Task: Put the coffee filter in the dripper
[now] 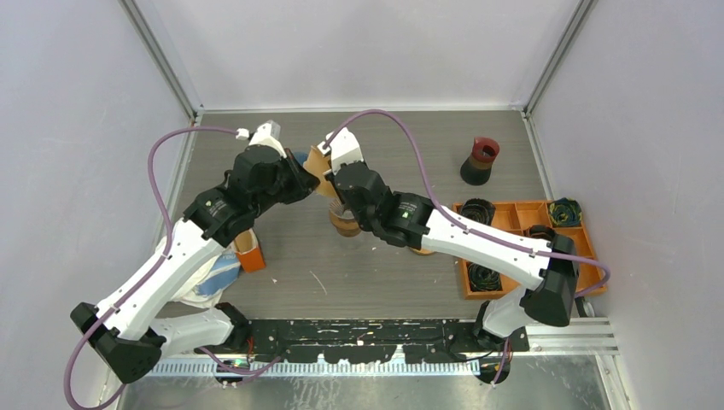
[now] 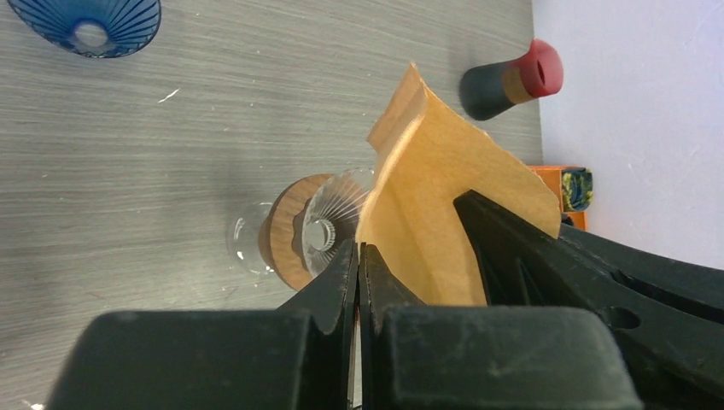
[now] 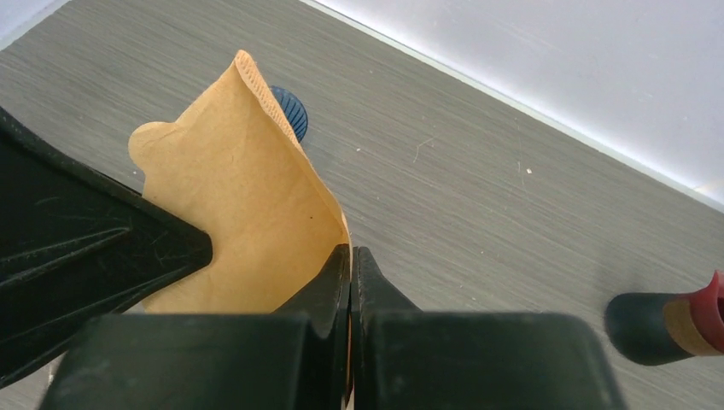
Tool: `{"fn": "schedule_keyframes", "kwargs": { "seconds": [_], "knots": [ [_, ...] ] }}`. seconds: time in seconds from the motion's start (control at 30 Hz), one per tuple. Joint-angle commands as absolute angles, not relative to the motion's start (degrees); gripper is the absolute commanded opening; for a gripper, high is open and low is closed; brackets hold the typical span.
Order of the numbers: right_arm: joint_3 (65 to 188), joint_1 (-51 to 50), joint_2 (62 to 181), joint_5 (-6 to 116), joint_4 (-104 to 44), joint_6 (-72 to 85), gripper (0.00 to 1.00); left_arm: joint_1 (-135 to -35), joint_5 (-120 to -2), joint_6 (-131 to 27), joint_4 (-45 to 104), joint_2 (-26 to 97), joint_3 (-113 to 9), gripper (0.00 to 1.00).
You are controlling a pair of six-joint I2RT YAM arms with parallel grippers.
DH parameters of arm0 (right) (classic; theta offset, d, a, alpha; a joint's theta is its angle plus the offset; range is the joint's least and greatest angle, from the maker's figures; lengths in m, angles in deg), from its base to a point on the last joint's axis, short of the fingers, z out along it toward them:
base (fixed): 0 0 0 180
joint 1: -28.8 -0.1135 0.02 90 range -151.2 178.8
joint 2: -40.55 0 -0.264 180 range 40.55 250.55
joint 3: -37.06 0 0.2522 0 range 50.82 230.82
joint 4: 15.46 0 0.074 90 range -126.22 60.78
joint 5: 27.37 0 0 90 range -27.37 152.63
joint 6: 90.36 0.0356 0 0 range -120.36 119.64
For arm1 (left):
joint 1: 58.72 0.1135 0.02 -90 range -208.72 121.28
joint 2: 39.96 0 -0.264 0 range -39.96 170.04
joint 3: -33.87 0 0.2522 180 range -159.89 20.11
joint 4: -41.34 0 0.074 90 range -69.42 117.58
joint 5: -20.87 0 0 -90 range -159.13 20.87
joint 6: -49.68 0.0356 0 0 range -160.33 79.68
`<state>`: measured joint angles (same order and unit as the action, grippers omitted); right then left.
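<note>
A brown paper coffee filter [image 1: 319,162] hangs in the air between my two grippers, partly spread open. My left gripper [image 2: 359,252] is shut on one edge of the filter [image 2: 444,188]. My right gripper [image 3: 350,254] is shut on the opposite edge of the filter [image 3: 230,213]. In the top view the left gripper [image 1: 306,181] and right gripper [image 1: 331,186] meet at the filter. A clear glass dripper with a wooden collar [image 2: 299,232] stands on the table just below and near the filter [image 1: 346,222]. A blue ribbed dripper [image 2: 90,21] sits beyond it, and also shows in the right wrist view [image 3: 292,111].
A red-and-black cone-shaped object [image 1: 481,161] stands at the back right. An orange compartment tray [image 1: 512,224] with coiled items lies at the right. A small orange box [image 1: 250,254] and a white cloth [image 1: 213,278] lie under the left arm.
</note>
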<state>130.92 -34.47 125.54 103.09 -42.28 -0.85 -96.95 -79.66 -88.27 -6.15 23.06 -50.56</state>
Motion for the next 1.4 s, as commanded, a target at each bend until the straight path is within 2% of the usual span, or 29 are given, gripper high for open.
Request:
{"fn": "schedule_keyframes", "kwargs": {
  "seconds": [0.0, 0.5, 0.67, 0.9, 1.37],
  "knots": [
    [134.6, -34.7, 122.4, 104.2, -46.1, 4.5, 0.05, -97.1, -79.5, -86.4, -9.6, 23.4, -54.3, 0.00],
    [136.5, -34.0, 120.2, 98.9, -54.2, 7.7, 0.20, -97.2, -70.8, -81.2, -22.0, 27.3, -62.3, 0.00],
    [137.1, -33.1, 119.9, 96.1, -56.2, 8.1, 0.18, -97.2, -70.2, -79.7, -24.0, 27.5, -63.7, 0.00],
    [137.0, -30.4, 118.7, 92.6, -59.0, 9.3, 0.10, -97.3, -69.9, -77.5, -27.2, 30.2, -66.5, 0.00],
    [134.7, -26.0, 118.8, 85.5, -59.4, 10.3, 0.11, -97.3, -67.9, -76.8, -25.6, 35.9, -67.8, 0.00]
  ]
}}
